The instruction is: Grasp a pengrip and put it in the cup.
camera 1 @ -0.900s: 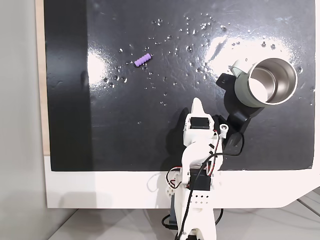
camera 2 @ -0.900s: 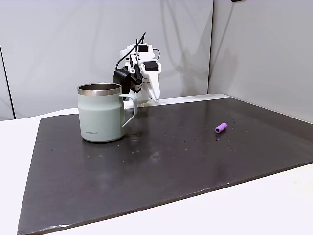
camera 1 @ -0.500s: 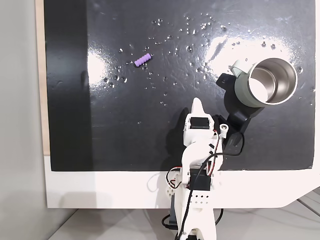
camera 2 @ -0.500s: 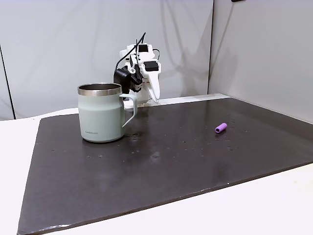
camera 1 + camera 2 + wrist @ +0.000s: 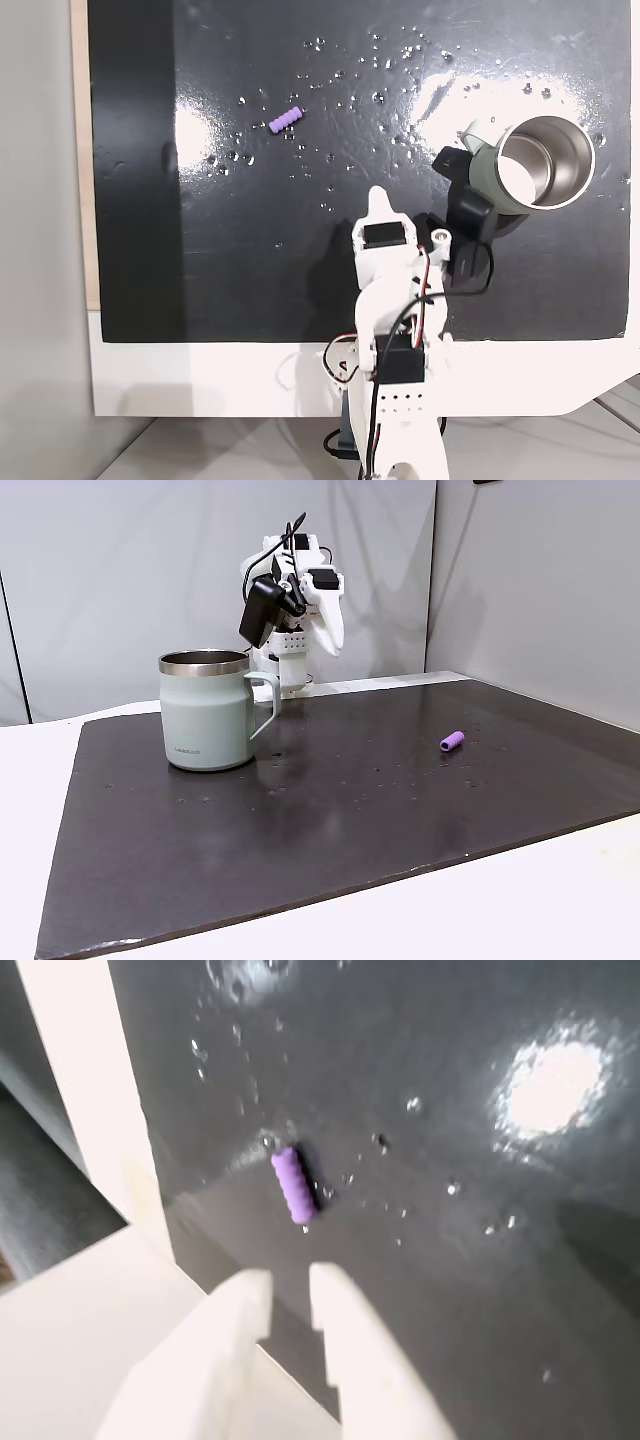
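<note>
The pengrip (image 5: 285,120) is a tiny light-purple ribbed cylinder lying on the black mat at upper left in a fixed view from above; in a fixed view from the side the pengrip (image 5: 452,741) lies at the right. The cup (image 5: 483,182), pale grey-green with a steel inside, stands upright at the right; in the side view the cup (image 5: 205,720) sits left of centre. My gripper (image 5: 378,193) hangs above the mat, between the two and apart from both. Its white fingers stand almost together, holding nothing. In the wrist view the pengrip (image 5: 294,1185) lies just beyond the gripper (image 5: 290,1285).
The black mat (image 5: 250,250) is glossy and dotted with small water droplets (image 5: 385,62), mostly near its far side. A white table edge (image 5: 200,380) borders the mat at the arm's base. Grey walls (image 5: 120,570) stand behind the arm.
The arm has risen and swung a little toward the pengrip's side. The gripper now hangs higher above the mat. Pengrip and cup have not moved.
</note>
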Robot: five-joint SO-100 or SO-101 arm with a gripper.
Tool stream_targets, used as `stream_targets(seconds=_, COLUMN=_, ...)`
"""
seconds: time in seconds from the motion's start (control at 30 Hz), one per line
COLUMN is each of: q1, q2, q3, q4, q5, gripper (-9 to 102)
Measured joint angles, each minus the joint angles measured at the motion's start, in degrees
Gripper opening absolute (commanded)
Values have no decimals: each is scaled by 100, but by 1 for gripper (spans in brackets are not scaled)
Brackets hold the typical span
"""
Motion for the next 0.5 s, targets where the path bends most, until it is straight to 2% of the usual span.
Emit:
stream_targets(seconds=0.3, q1=-598, q2=-2610, q3=-2725, q4=686, q5=62, gripper=17)
stream_targets(seconds=0.5, q1=-879, q2=-4298, q3=-4368, q4=1477, q5=387, gripper=21)
